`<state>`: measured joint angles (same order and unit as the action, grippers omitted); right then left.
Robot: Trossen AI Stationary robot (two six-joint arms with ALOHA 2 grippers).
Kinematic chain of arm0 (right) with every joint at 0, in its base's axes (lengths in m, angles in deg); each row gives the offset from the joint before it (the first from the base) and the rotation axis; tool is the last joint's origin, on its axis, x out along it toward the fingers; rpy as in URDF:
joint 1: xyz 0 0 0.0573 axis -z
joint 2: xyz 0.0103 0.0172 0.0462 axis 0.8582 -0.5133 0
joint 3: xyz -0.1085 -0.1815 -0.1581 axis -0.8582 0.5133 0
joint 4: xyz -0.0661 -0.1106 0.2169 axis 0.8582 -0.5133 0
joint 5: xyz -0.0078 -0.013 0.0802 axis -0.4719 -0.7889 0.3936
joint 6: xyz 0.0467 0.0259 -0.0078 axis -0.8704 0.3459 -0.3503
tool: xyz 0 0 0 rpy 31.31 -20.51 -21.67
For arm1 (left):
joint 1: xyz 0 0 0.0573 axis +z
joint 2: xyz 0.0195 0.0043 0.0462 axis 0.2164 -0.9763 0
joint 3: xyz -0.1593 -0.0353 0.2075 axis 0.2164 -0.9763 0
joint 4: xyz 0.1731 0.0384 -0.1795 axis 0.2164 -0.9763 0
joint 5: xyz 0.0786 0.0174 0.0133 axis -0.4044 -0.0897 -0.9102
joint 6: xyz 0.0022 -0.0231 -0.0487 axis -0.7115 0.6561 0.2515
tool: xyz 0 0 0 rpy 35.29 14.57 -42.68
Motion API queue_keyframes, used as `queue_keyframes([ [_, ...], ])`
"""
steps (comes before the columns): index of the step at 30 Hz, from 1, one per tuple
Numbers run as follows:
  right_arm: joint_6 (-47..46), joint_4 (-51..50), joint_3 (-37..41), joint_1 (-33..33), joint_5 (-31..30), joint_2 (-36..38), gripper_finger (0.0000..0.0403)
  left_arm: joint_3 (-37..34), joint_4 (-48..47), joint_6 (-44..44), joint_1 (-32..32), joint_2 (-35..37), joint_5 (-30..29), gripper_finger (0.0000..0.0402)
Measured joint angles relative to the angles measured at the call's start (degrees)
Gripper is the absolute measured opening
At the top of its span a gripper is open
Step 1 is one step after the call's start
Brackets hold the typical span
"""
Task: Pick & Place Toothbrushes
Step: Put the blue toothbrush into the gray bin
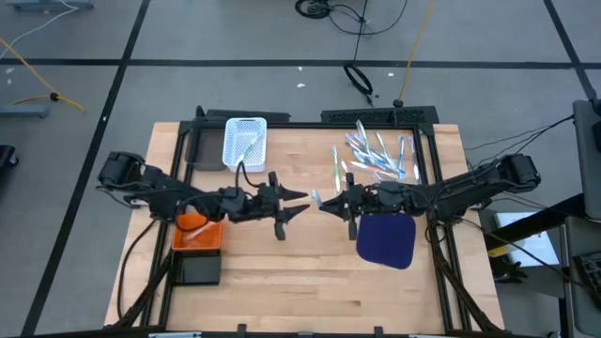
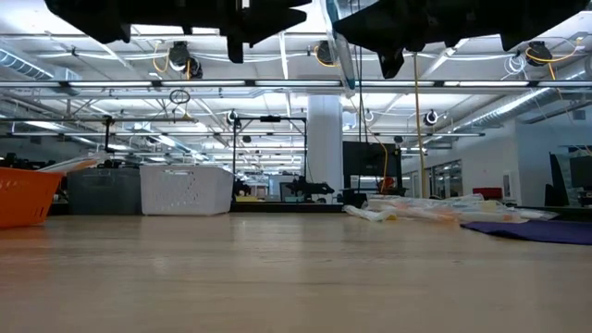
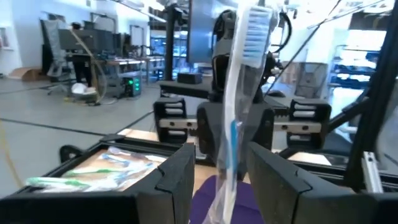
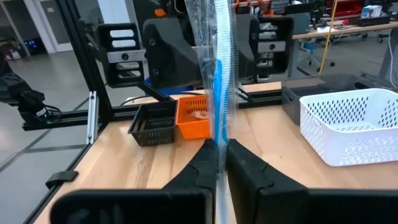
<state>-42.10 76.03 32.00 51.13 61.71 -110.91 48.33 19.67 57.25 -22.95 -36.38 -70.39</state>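
My right gripper [image 1: 322,200] is above the table's middle and shut on a toothbrush in a clear wrapper [image 4: 217,81], white and blue, which also shows in the low view [image 2: 345,51]. My left gripper [image 1: 302,202] faces it from the left, open. In the left wrist view its two fingers [image 3: 177,180] stand on either side of the toothbrush [image 3: 239,93] with a gap on each side. Several more toothbrushes [image 1: 377,155] lie in a loose pile on the table's far right. One lies in the white basket [image 1: 244,141] at the far edge. My right gripper pinches the wrapped toothbrush's handle [image 4: 217,140] between its two fingers. The fingers come level from the table's right side and lie across the brush. The toothbrush stands roughly upright, well clear of the table, its bristle head [image 3: 255,31] beyond the fingers.
An orange basket [image 1: 197,232] and a black basket [image 1: 199,269] stand at the near left. A dark blue mat [image 1: 386,240] lies right of the middle, under my right arm. Bare wood lies along the near edge.
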Motion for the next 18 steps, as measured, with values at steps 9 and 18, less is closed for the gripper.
queue_keyframes([
  [9,0.17,0.32,0.0,0.0,0.0,0.04,0.001,0.78,6.65,0.33,0.95,-3.98,3.33,0.0147],
  [18,0.18,-0.09,0.0,0.0,0.0,0.04,0.001,8.31,6.14,-1.33,1.85,-10.94,4.93,0.0147],
])
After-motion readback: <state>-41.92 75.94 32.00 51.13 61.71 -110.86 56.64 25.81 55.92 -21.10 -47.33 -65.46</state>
